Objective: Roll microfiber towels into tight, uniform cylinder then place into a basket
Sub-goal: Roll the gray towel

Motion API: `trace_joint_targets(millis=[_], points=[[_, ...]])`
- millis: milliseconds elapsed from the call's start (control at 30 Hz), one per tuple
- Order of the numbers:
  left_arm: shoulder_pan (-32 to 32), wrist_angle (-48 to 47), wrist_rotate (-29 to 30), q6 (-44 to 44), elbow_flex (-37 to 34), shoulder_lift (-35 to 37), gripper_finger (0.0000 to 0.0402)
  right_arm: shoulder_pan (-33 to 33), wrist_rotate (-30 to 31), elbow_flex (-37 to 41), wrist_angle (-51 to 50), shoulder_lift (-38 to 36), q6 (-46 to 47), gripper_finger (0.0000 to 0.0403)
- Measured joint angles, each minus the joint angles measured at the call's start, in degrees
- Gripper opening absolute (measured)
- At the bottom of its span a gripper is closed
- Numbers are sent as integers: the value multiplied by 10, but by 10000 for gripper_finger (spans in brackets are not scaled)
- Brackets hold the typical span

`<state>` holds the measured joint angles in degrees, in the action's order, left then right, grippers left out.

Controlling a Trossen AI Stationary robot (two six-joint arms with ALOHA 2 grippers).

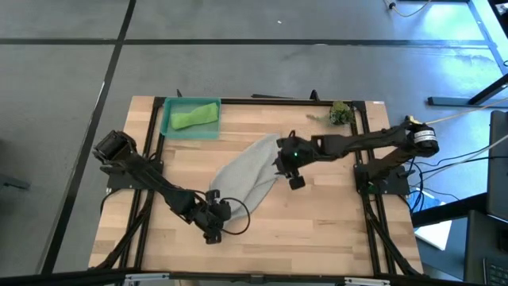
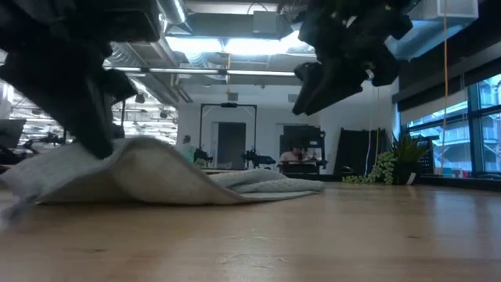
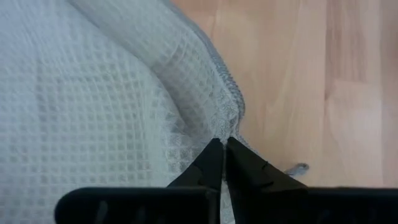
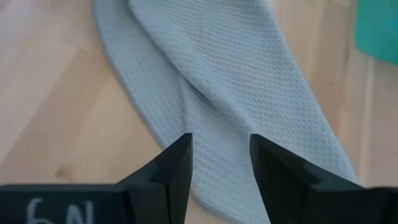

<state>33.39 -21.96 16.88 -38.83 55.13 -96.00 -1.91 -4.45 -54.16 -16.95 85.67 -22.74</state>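
The pale grey towel [image 1: 248, 176] lies folded and elongated on the wooden table, slanting from near left to far right. My left gripper [image 1: 213, 200] is shut on its near-left end. My right gripper [image 1: 287, 168] is open above the towel's far-right end, clear of it; the right wrist view shows the towel [image 4: 236, 81] beneath the open fingers. The lime green towel [image 1: 195, 116] lies rolled in the teal basket [image 1: 170, 127] at the far left of the table. My left gripper pinches the grey towel's hemmed edge [image 3: 231, 122] at its near-left end between its two fingers. The cloth is raised into a hump just beside the fingers [image 2: 129, 160], while the rest of the towel lies on the table.
A small leafy plant sprig [image 1: 341, 112] lies at the table's far right corner. Bare wood lies along the near edge and to the right of the towel. A black frame borders the table.
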Motion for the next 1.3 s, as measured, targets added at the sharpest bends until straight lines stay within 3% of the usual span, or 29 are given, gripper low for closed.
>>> trace_joint_targets(millis=[300, 500, 667, 900, 1067, 1300], points=[[0, 0, -17, -22, 0, -27, 62, 33, 0, 1, 4, 0, 17, 161], [0, 0, -16, -32, 0, -27, 93, 49, -68, 1, 5, 17, 19, 161], [-5, -1, -20, -61, 1, -27, 111, 59, -73, 1, 32, 46, 75, 161], [-21, -2, -113, -39, 1, -26, 115, 73, -73, 1, 65, 105, 59, 161], [-24, -3, -115, -46, 1, -13, 114, 75, -72, 1, 76, 150, 44, 161], [-6, -4, -85, -45, 2, -7, 116, 79, 14, 1, 92, 182, 42, 161]])
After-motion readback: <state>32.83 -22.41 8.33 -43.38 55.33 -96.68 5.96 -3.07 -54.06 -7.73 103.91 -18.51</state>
